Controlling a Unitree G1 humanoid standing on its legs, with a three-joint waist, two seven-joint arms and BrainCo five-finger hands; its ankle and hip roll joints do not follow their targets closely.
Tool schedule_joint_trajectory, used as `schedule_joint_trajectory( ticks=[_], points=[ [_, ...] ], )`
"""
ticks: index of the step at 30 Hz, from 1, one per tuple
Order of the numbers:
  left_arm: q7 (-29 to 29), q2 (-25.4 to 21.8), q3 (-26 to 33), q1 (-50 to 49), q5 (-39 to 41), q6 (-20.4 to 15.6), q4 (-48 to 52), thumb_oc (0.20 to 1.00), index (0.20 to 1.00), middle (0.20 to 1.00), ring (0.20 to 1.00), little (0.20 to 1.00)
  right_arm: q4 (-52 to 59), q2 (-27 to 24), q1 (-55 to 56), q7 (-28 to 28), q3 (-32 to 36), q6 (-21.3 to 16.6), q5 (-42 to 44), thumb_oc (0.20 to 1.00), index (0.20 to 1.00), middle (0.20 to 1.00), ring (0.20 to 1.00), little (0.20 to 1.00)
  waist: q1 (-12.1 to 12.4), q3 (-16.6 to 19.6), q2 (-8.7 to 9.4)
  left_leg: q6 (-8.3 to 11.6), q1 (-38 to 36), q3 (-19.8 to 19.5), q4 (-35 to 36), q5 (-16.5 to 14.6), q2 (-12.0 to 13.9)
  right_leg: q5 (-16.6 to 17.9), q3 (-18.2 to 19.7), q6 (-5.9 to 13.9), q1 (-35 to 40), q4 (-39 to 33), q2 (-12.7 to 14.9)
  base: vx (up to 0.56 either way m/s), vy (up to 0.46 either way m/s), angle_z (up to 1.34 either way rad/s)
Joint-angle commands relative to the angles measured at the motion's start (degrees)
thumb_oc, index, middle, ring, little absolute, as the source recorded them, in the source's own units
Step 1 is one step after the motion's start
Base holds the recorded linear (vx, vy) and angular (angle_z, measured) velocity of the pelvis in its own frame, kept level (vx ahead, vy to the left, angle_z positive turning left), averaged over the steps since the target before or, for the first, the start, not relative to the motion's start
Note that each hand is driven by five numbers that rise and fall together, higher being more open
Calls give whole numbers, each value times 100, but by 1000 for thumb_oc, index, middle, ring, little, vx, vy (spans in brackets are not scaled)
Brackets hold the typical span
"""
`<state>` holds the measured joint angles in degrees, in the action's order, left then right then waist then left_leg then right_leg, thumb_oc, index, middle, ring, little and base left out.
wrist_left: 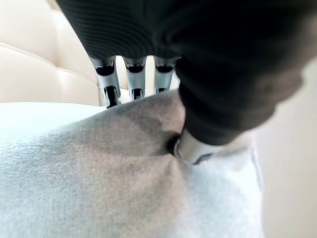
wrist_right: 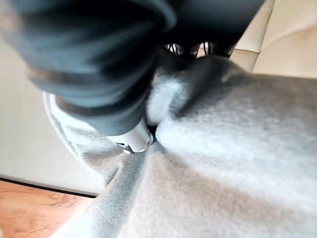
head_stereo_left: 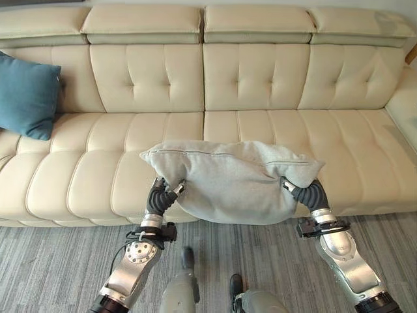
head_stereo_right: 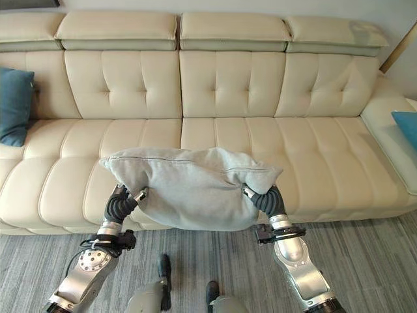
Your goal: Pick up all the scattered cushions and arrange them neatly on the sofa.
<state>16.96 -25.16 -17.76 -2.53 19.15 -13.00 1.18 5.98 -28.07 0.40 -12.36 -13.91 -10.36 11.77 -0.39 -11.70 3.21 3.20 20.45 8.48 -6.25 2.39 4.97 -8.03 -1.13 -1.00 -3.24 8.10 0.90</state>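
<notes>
In the left eye view, a grey cushion (head_stereo_left: 231,181) hangs between the two hands above the front edge of the cream sofa (head_stereo_left: 260,78), and a blue cushion (head_stereo_left: 26,94) leans against the backrest at the far left. In the left wrist view, the left hand (wrist_left: 195,148) pinches the grey fabric between thumb and fingers. In the right wrist view, the right hand (wrist_right: 133,139) grips the cushion's other end, its thumb pressed into the cloth.
</notes>
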Motion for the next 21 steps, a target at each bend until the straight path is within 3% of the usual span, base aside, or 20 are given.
schedule_joint_trajectory(
  ticks=[1,5,6,7,8,10,11,12,15,21],
  points=[
    [-456,-118,-138,330,-146,-559,899,200,200,200,200,200,969,241,-560,286,-233,-603,-150,200,200,200,200,200,85,517,169,-75,-124,19,-418,-5,-161,-278,21,711,894,74,285,246,157,-102],
    [-535,-240,-123,317,-167,-537,851,200,200,200,200,200,941,329,-664,373,-287,-603,-186,200,200,200,200,200,171,573,235,-369,-349,115,-646,-458,-345,230,151,970,654,815,598,280,215,-32],
    [-527,-310,-130,351,-286,-525,796,200,200,200,200,200,828,435,-789,375,-347,-617,-267,200,200,200,200,200,127,482,157,-575,-611,114,-668,-703,-421,918,203,1211,192,1838,691,365,267,17],
    [-508,-312,-79,395,-397,-527,730,200,200,200,200,200,775,486,-880,396,-423,-602,-313,200,200,200,200,200,83,404,-9,-606,-1028,103,-512,-860,-395,717,-156,1065,-361,1863,873,369,180,-1],
    [-534,-310,-54,374,-391,-544,724,200,200,200,200,200,781,471,-899,413,-406,-615,-301,200,200,200,200,200,65,404,-34,-572,-1120,67,-455,-891,-383,544,-286,1009,-425,1596,906,304,17,-45],
    [-522,-251,-28,396,-388,-581,671,200,200,200,200,200,706,436,-952,426,-412,-613,-318,200,200,200,200,200,-70,365,-73,-500,-1334,-57,-345,-890,-391,346,-261,944,-720,1116,719,198,-121,-31],
    [-565,-238,10,417,-321,-627,651,200,200,200,200,200,698,416,-957,422,-373,-625,-264,200,200,200,200,200,-84,380,-4,-450,-1330,-111,-418,-939,-433,276,-225,974,-575,550,738,141,-173,44],
    [-537,-224,37,380,-378,-619,637,200,200,200,200,200,704,418,-1029,400,-389,-643,-314,200,200,200,200,200,-91,357,7,-417,-1398,-75,-403,-944,-401,429,-264,1021,-478,462,746,93,-197,70],
    [-566,-168,44,379,-353,-622,620,200,200,200,200,200,730,399,-1034,435,-399,-652,-284,200,200,200,200,200,-52,371,61,-330,-1388,-138,-421,-916,-377,323,-193,897,-288,228,651,32,-136,39],
    [-519,-53,73,463,-355,-563,483,200,200,200,200,200,691,294,-1179,524,-482,-631,-212,200,200,200,200,200,-37,615,34,-54,-1600,-396,-90,-648,-212,204,-530,629,289,-292,387,122,-191,38]
  ],
)
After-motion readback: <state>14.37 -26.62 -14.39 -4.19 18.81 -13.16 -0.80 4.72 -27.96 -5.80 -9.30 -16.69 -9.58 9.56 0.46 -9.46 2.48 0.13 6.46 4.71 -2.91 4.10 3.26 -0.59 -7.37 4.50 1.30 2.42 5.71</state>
